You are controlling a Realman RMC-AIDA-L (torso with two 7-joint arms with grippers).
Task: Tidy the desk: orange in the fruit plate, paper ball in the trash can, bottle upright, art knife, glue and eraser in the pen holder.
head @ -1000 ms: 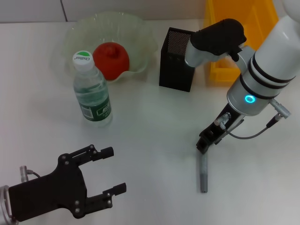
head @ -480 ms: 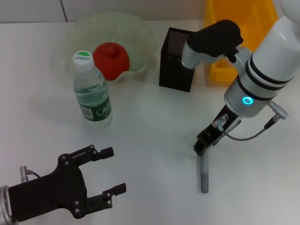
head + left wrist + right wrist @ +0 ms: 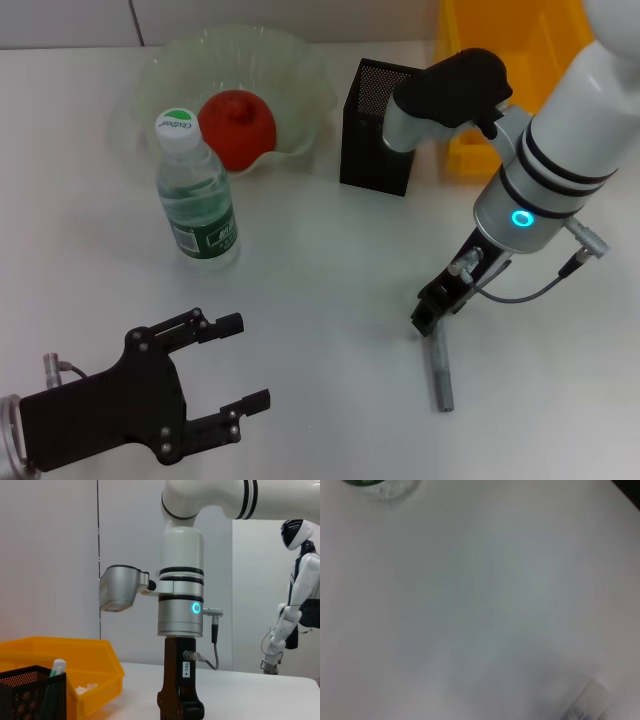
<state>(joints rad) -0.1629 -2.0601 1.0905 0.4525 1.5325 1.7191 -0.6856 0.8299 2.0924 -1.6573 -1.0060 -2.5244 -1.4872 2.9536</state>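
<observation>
The orange (image 3: 237, 128) lies in the fruit plate (image 3: 300, 60) at the back left. The bottle (image 3: 195, 195) stands upright in front of the plate. A grey art knife (image 3: 438, 375) lies flat on the table at the front right, and my right gripper (image 3: 428, 315) sits low over its far end. The pen holder (image 3: 375, 130) stands mid-back, with the yellow trash can (image 3: 500, 60) to its right. In the left wrist view a white tube (image 3: 58, 666) pokes out of the pen holder (image 3: 30, 695) and white paper (image 3: 87, 686) lies in the trash can (image 3: 75, 665). My left gripper (image 3: 240, 365) rests open at the front left. The eraser is out of view.
The right arm's wrist camera hangs over the gap between pen holder and trash can. A wall stands behind the table. Bare tabletop (image 3: 330, 260) stretches between the bottle and the knife.
The right arm has shifted slightly left, and the knife's near end has swung a little to the right. The left arm has not moved.
</observation>
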